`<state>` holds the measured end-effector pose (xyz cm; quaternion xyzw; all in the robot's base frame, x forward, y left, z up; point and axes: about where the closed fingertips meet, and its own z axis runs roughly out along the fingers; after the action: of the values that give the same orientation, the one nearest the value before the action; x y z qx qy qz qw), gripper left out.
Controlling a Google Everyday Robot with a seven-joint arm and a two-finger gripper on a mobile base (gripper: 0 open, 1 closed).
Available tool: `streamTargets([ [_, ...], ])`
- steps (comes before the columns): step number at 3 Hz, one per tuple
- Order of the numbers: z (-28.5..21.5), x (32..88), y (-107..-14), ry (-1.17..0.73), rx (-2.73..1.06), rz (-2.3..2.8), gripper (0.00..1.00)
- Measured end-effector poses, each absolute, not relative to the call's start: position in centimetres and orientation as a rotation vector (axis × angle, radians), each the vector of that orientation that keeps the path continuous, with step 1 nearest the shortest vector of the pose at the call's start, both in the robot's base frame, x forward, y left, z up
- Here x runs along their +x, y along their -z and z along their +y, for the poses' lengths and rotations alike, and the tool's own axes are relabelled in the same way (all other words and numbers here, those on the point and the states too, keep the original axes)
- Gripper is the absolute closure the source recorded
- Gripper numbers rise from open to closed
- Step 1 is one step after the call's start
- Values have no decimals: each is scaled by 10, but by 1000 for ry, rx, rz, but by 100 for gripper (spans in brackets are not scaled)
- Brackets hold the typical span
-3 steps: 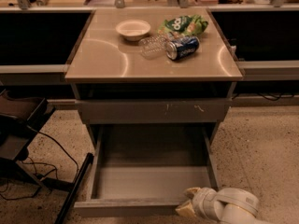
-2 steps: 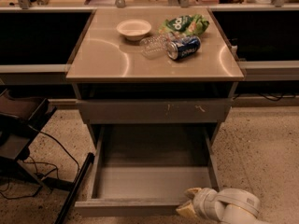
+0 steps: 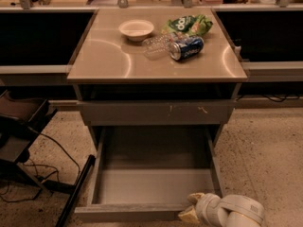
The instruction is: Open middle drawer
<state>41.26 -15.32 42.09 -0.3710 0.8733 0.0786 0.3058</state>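
Unmoved, tool (image 3: 191, 207) hangs low by open middle drawer (image 3: 128, 213) corner

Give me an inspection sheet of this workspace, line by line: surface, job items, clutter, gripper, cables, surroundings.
Surface: countertop, tan with glare patches, carrying four items toward the back.
Job's things: middle drawer pulled far out, nothing seen inside; scratched drawer front above it is shut.
Clutter: bowl, clear bottle lying down, blue can on its side, green bag, all grouped on the countertop.
Grippers: gripper low at the right end of the middle drawer's front.
Cables: black cable trailing on the floor at left.
Surroundings: speckled floor; dark frame at left.
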Motion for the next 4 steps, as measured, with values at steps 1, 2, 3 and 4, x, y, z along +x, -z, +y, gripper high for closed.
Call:
streamTargets([
  [1,-153,413,-421,-208,-982,2312,58],
  [2,-153,413,-421,-208,-982,2312,34],
  [3,-153,413,-421,-208,-982,2312,11],
  [4,-153,413,-421,-208,-982,2312,0],
])
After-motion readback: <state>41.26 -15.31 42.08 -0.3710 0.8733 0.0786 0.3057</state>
